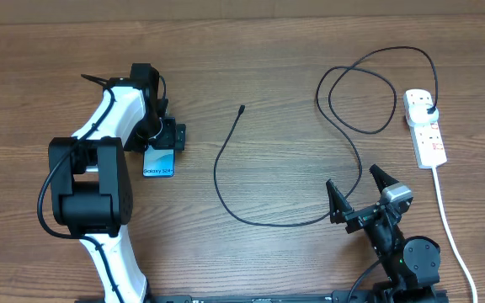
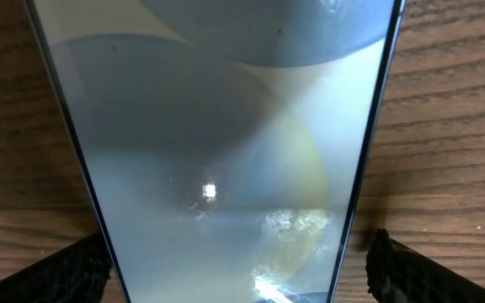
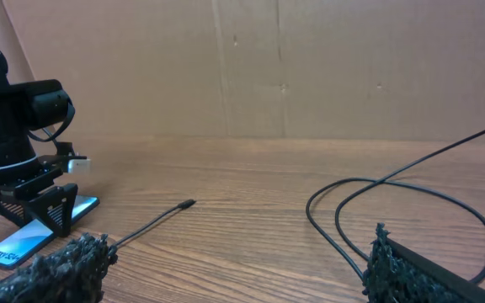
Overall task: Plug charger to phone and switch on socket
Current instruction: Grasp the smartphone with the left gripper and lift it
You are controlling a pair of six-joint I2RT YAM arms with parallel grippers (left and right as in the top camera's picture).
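The left pincer [image 1: 160, 148] stands over the upper end of a phone [image 1: 158, 162], its two black fingers [image 2: 66, 273] apart and straddling the phone's width. In the left wrist view one finger meets the phone's edge, while a thin strip of wood shows between the other finger and the opposite edge. The phone [image 2: 226, 168] lies face up on the wooden tabletop [image 1: 293, 50] in the left half of the scene. Its pale blue screen reads "Galaxy S24" along the near end.

The right pincer [image 1: 351, 177] is raised above the near right of the tabletop, its fingers [image 3: 61, 269] spread wide with nothing between them.

The charger cable [image 1: 216, 172], thin and black, lies loose on the tabletop between the two arms. Its connector tip [image 1: 242, 108] rests on bare wood, well apart from the phone and to its right. From the tip the cable curves toward the near edge and bends right, passing close by the right pincer. It then rises into two overlapping loops at the far right. Its black plug [image 1: 429, 110] sits in the far end of a white power strip [image 1: 425, 128] with small red markings, near the right edge. A thick white cord [image 1: 451, 227] runs from the strip toward the near right corner.

From the right wrist, the connector tip [image 3: 185, 204] lies just right of the phone [image 3: 23, 241], with a cardboard wall [image 3: 327, 67] behind.
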